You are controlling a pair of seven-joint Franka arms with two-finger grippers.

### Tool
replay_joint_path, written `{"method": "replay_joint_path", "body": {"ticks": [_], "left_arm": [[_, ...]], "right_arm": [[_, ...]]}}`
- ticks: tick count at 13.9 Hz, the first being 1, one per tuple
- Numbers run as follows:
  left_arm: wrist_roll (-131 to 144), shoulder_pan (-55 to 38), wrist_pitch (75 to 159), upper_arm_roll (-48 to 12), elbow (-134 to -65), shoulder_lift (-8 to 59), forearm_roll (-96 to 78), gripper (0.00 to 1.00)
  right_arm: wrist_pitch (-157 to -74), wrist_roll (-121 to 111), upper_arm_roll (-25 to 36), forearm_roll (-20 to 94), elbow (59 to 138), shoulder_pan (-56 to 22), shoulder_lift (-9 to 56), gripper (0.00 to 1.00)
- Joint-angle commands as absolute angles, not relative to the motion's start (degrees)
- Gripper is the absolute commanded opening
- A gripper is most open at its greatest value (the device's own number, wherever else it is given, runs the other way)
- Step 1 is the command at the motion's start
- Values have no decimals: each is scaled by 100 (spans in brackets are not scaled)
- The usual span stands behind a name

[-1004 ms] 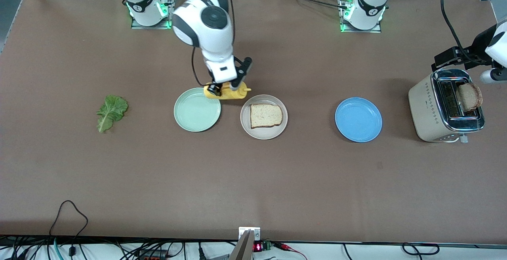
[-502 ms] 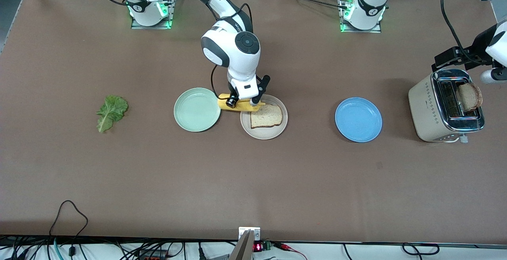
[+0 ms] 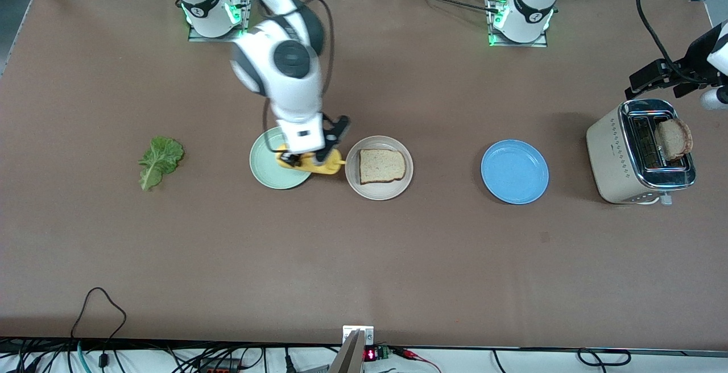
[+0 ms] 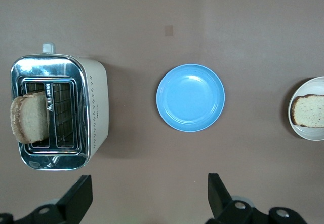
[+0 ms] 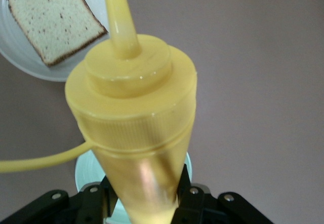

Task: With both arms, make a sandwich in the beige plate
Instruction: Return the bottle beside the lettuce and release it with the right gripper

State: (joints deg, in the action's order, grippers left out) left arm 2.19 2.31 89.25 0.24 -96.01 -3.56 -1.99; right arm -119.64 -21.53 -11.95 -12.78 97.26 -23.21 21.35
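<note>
Right tool (image 3: 307, 160) gripped a yellow squeeze bottle (image 3: 318, 164) over the mint green plate (image 3: 272, 169), hiding its rim. Left tool (image 4: 147, 198) hung wide above the toaster (image 3: 637, 154), partly cropped.

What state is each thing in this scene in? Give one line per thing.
beige plate: holds one toast slice, no lettuce.
mint plate: bare.
blue plate: bare.
lettuce leaf: flat on the table.
toaster: bread slice sticking up.
right gripper: gripping yellow squeeze bottle.
left gripper: open, empty, near toaster.

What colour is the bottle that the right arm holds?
Yellow. The bottle shows best in the right wrist view.
</note>
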Motion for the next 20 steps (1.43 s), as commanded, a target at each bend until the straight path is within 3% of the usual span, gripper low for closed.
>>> {"method": "replay_joint_path", "body": {"ticks": [1, 4, 11, 15, 20], "left_arm": [[273, 264, 9088, -35, -9905, -598, -193, 100], [237, 264, 9070, -35, -9905, -580, -193, 100], [220, 264, 9018, -26, -9914, -554, -185, 100], [220, 255, 9044, -26, -9914, -519, -185, 100], [237, 246, 9053, -35, -9905, -492, -185, 100]], "right_arm": [[-12032, -3675, -1792, -321, 10922, -911, 812, 0], [-12032, -5812, -1802, 1068, 11512, 137, 168, 0], [-12023, -9549, -1784, 3644, 12479, 1844, 88, 0], [-11989, -11203, -1775, 4692, 12841, 2416, 412, 0], [-11962, -12707, -1767, 5387, 12902, 2856, 1326, 0]]}}
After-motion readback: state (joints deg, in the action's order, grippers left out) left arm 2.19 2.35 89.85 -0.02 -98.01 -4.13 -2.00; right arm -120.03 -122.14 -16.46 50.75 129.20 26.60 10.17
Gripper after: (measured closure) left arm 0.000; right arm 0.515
